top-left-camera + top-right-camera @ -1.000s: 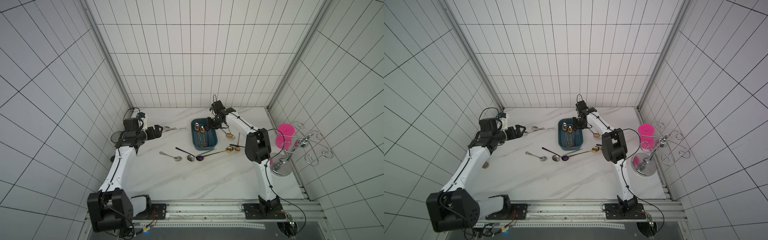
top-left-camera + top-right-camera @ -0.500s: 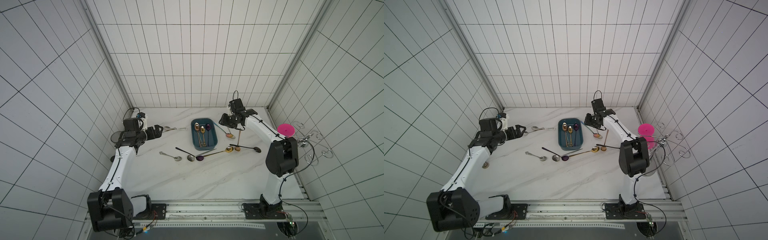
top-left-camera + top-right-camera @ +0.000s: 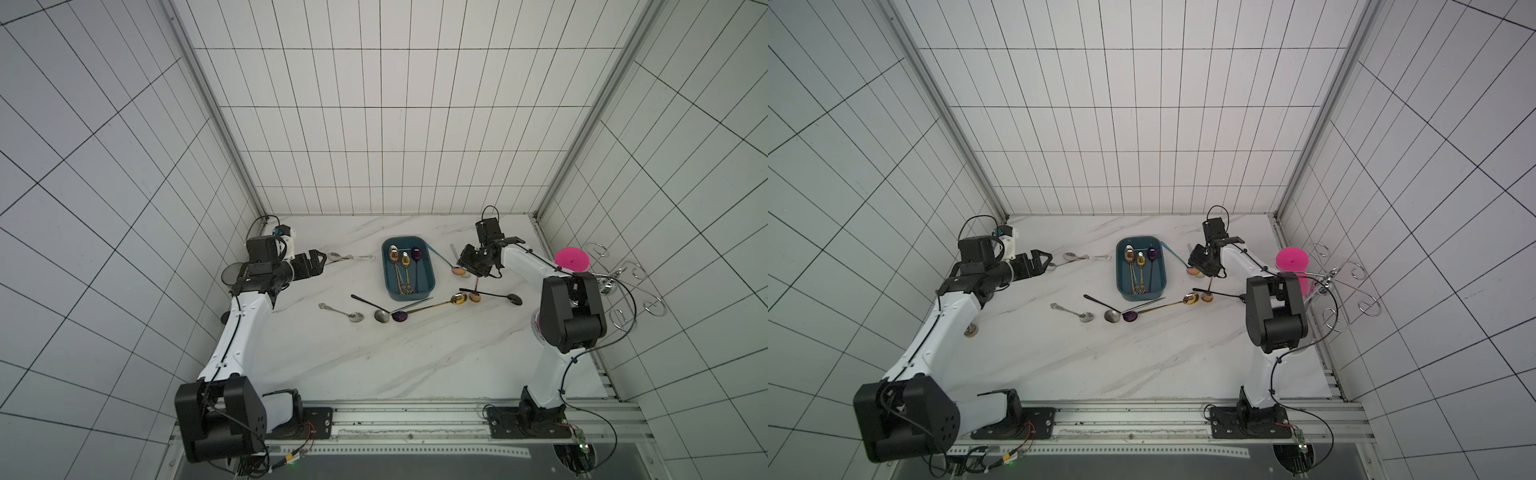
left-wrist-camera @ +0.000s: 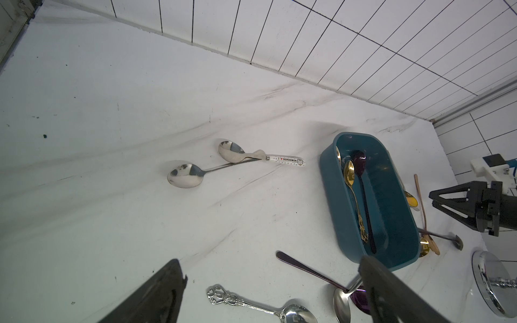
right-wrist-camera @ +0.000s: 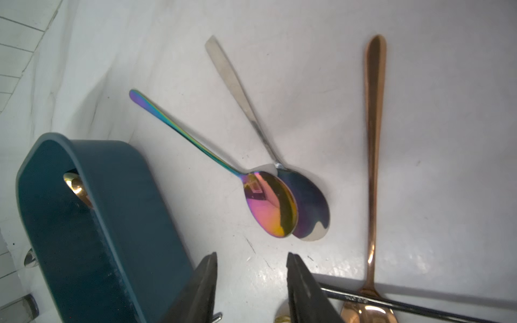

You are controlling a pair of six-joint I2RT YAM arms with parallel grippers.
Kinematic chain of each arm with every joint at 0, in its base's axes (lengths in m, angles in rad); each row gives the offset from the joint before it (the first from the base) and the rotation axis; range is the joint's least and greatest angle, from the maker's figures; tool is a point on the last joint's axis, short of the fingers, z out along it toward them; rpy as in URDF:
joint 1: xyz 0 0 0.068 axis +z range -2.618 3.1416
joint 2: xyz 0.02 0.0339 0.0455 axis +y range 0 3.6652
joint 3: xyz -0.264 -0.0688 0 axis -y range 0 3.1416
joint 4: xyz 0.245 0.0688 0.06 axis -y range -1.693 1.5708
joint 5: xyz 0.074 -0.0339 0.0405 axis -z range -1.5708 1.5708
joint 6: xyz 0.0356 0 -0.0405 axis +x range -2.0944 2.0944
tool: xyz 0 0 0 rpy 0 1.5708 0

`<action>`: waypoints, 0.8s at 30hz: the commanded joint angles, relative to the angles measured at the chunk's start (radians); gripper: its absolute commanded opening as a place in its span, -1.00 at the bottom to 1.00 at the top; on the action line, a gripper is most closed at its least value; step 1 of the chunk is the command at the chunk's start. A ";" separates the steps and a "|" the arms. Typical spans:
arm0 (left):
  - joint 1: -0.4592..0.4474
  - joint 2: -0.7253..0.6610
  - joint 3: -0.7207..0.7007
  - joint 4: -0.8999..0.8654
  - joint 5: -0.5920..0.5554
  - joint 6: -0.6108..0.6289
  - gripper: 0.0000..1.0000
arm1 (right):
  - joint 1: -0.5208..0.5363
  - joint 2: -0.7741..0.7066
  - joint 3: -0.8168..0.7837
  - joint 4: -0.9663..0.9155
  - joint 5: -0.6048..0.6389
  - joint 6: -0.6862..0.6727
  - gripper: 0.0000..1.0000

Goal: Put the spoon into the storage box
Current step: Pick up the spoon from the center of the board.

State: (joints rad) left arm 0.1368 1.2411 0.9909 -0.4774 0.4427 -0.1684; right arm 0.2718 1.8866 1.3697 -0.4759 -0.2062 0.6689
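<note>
**Desk and box.** The marbled desk [image 3: 374,365] carried the storage box [image 3: 409,296]. The box was located between the two grippers, close beside the right gripper [image 5: 251,256] and well apart from the left gripper [image 3: 321,262].

**Left gripper.** The jaws were set wide apart and nothing was held. Two silver spoons [image 4: 184,174] were found crossed on the desk a short way ahead of the fingertips.

**Right gripper.** The jaws were set partly apart, with a clear gap between them, and nothing was held. The rainbow spoon [image 5: 268,208] was found just ahead of the fingertips. Its bowl overlapped the bowl of a plain silver spoon [image 5: 310,212]. A rose-gold spoon [image 5: 373,139] was laid on the side of this gripper away from the box, and it was crossed near its bowl by a black spoon [image 3: 514,299].

**Progress.** Three spoons [image 3: 405,260] had been laid lengthwise inside the box. Four loose spoons [image 3: 381,316] were scattered between the grippers, on the side toward the arm bases. The task was therefore judged partly complete: three spoons were stored, about ten were not yet stored, and none was in hand. The next step was judged to be a grasp of the rainbow spoon by the right gripper.
</note>
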 commanded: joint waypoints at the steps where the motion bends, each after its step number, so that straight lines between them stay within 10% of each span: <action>1: 0.006 0.001 0.004 0.017 0.010 0.000 0.98 | -0.029 0.009 -0.028 0.052 -0.023 0.056 -0.13; 24: 0.015 -0.002 0.002 0.018 0.010 -0.002 0.98 | -0.060 0.147 0.017 0.110 -0.082 0.074 -0.50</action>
State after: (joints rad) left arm 0.1471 1.2411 0.9909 -0.4744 0.4431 -0.1684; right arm 0.2192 2.0159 1.3643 -0.3737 -0.2779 0.7380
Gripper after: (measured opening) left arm 0.989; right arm 0.253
